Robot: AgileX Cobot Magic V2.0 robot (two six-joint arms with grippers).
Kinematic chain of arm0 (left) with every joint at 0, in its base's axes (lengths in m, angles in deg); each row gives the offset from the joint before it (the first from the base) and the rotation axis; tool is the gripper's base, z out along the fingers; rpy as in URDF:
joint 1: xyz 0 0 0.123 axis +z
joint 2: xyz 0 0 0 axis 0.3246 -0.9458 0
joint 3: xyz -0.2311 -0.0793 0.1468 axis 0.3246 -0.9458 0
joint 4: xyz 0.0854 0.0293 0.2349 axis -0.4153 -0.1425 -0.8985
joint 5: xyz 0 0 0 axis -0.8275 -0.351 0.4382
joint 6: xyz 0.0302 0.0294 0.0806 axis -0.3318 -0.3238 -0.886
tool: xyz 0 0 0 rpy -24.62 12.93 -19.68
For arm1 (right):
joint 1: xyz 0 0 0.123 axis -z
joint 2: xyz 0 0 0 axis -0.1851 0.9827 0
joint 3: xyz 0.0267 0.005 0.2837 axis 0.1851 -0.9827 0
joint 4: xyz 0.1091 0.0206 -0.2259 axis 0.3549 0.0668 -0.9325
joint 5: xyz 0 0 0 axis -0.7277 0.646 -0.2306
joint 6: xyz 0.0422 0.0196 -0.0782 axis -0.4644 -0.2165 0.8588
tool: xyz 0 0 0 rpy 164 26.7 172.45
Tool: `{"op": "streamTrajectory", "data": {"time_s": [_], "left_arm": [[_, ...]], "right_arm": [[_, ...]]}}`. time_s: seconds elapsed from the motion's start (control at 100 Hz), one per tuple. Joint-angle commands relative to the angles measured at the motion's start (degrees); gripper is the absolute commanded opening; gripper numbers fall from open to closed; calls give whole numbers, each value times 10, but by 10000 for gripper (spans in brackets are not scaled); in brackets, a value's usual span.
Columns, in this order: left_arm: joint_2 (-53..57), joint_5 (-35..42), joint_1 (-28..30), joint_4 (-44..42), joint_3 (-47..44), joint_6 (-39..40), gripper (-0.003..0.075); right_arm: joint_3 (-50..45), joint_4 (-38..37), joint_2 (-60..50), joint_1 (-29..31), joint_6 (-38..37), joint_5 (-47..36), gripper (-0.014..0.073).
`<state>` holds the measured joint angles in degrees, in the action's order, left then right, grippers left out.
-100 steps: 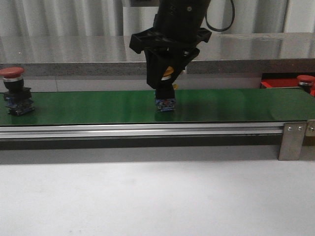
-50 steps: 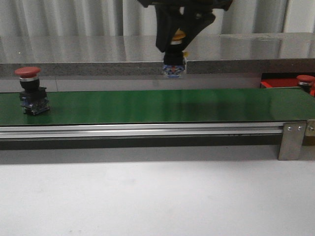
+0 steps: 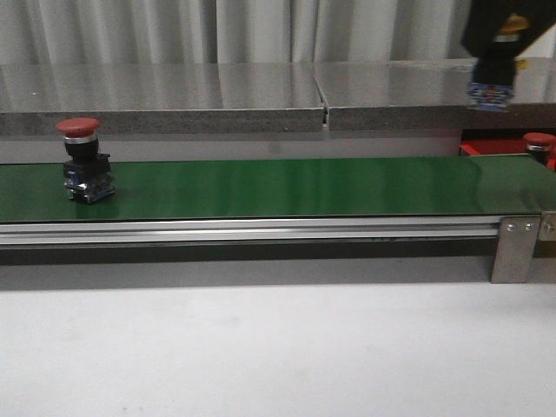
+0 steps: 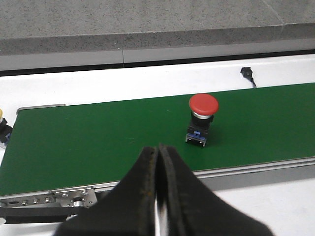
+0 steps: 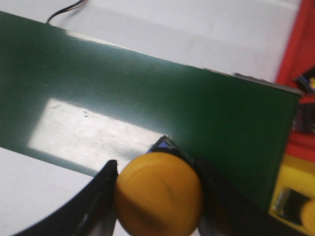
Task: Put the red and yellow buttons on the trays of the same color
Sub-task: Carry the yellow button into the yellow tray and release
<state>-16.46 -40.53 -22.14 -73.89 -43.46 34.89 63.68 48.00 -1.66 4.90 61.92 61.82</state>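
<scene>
Front view: right hand (image 3: 497, 54) is up at the far right, clamped on a yellow button (image 3: 492, 82) well above the green belt (image 3: 287, 187). A red button (image 3: 83, 162) stands upright on the belt's left end, and the red tray (image 3: 483, 148) peeks out far right.

Left wrist view: left hand (image 4: 158, 162) pinched closed on nothing, red button beyond it.

Right wrist view: yellow cap sits between the fingers (image 5: 100, 196); a yellow tray (image 5: 295, 182) lies beside the red one.

My front camera sits low, looking level across the white table (image 3: 278, 347) at the long green belt (image 3: 278, 187). The camera on my left wrist looks down from behind my left gripper (image 4: 158, 162), pinched together, onto the belt's left stretch; both views catch the same red button (image 4: 203, 104) standing there. The camera on my right wrist hangs close above the belt's right end, by the red tray (image 5: 300, 44).
</scene>
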Motion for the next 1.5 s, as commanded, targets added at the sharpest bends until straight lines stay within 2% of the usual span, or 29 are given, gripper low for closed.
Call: {"op": "streamTrajectory", "data": {"time_s": [0.0,0.37,0.58,0.73,1.09,1.26,1.33,1.37,1.49], "left_arm": [[0,43,-4,5,16,0,-19],[0,43,-4,5,16,0,-19],[0,43,-4,5,16,0,-19],[0,43,-4,5,16,0,-19],[0,43,-4,5,16,0,-19],[0,43,-4,5,16,0,-19],[0,43,-4,5,16,0,-19],[0,43,-4,5,16,0,-19],[0,43,-4,5,16,0,-19]], "right_arm": [[-16,0,-46,50,-9,-42,89],[-49,0,-54,248,-18,-62,89],[-49,0,-31,320,-24,-78,89],[-49,1,15,341,-40,-83,89],[-49,50,119,340,-40,-153,91],[-49,56,152,337,-40,-151,97],[-49,56,161,333,-35,-153,143],[-49,57,165,331,-33,-152,199],[-49,59,170,322,-30,-147,469]]}}
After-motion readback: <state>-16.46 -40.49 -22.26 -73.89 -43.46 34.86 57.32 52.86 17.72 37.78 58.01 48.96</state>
